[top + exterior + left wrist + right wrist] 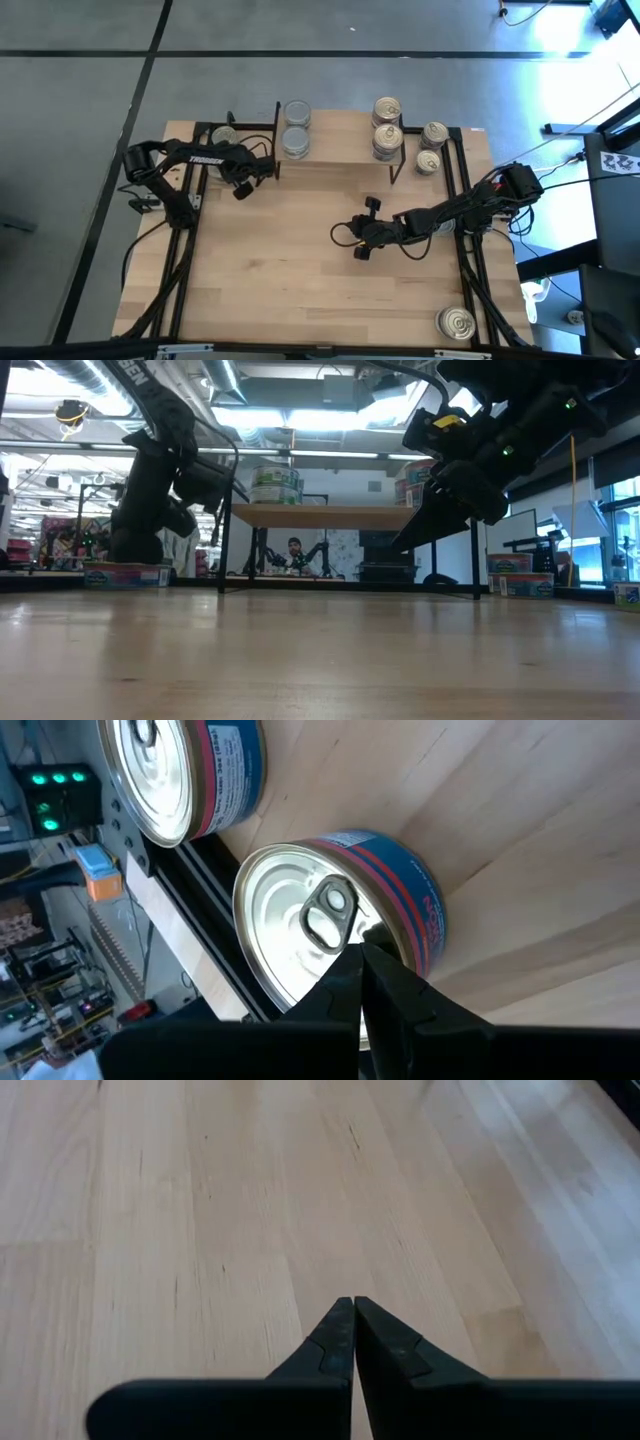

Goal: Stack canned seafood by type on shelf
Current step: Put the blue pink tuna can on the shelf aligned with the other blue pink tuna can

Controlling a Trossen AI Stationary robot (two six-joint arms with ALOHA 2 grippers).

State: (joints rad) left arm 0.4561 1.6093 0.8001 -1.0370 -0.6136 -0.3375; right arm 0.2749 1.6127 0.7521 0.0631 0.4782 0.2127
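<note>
While the left gripper [362,955], fingers pressed together and empty, is hovering beside a tin [335,915] at the tabletop's [290,260] far left corner, the right gripper [354,1310], likewise closed and empty, is hanging over mid-table. Tins are sitting stacked on the shelf [340,140] along the far edge, silver-lidded [297,112] left, gold-lidded [387,108] right.

overhead, table-level, two close wrist views

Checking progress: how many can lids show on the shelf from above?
4: two silver lids at the shelf's left end, two gold lids at its right. More cans may sit underneath.
</note>
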